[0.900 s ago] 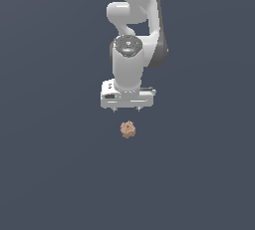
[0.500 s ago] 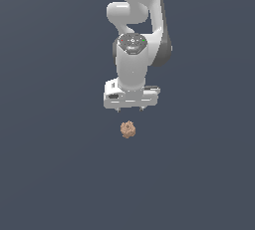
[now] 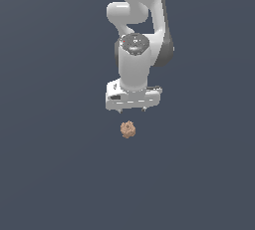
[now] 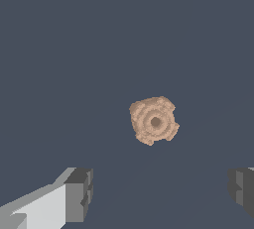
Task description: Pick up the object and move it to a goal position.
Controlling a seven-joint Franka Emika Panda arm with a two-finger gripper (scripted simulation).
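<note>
Dark blue-grey floor everywhere, flat and plain, with nothing else to see on it. Sitting on that floor: the object (image 3: 128, 129), a small bumpy tan lump with a little round dimple in the middle, best seen in the wrist view (image 4: 153, 121). Hanging above it: the white arm (image 3: 139, 40) with its gripper (image 3: 132, 108) pointing down, near the lump but not touching it. Looks a tiny bit off to the exterior view's right of the lump, though hard to be sure from one side view. Spread wide, with the two grey fingertips (image 4: 79, 193) far apart in the wrist view and nothing between them. Plenty of room there for the lump, which is narrower than the gap. So far, probably only the first small part done: getting close. Still to do, by the look of it: line up over the lump, go down around it, squeeze, lift, and carry it away. No mark for the goal spot showing in either view, so no telling where that is.
</note>
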